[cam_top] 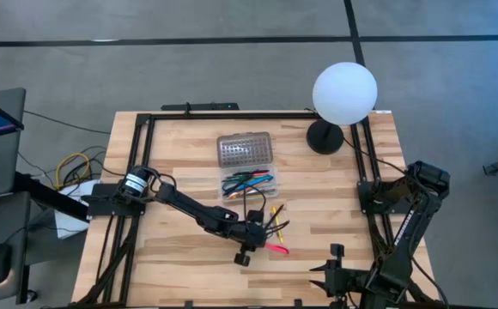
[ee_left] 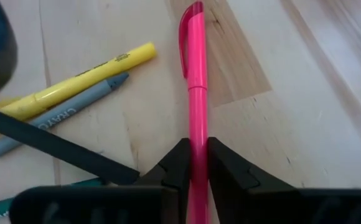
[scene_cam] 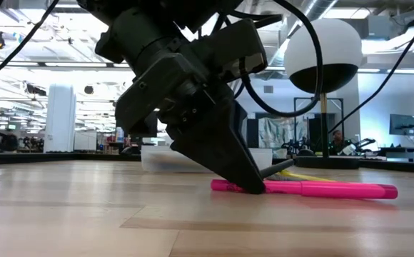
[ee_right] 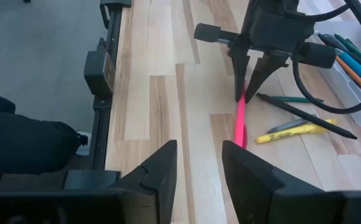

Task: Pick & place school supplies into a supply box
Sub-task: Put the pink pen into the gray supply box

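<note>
My left gripper (cam_top: 251, 243) stands near the middle of the table, shut on a pink pen (cam_top: 276, 248) that lies flat on the wood. Beside it lie a yellow highlighter (ee_left: 81, 78), a grey crayon (ee_left: 59, 118) and a black pen (ee_left: 56, 148). The supply box (cam_top: 249, 183) sits farther back, clear and holding several coloured pens, with its grey dotted lid (cam_top: 245, 148) folded open behind it. My right gripper (ee_right: 199, 165) waits open at the table's near right edge, touching nothing. My left gripper pinches the pink pen's barrel (ee_left: 197, 134) between its two fingers, close to the end away from the cap (ee_left: 192, 25). The fingers (scene_cam: 244, 178) come from above, slanting down, one on each side of the barrel. The pen lies level on the table (scene_cam: 314, 189).
A lamp with a white globe (cam_top: 344, 93) and black base (cam_top: 324, 137) stands at the far right of the table. A black frame (cam_top: 232, 114) runs around the table top. Bare wood (ee_right: 162, 93) lies toward the near left of the loose pens.
</note>
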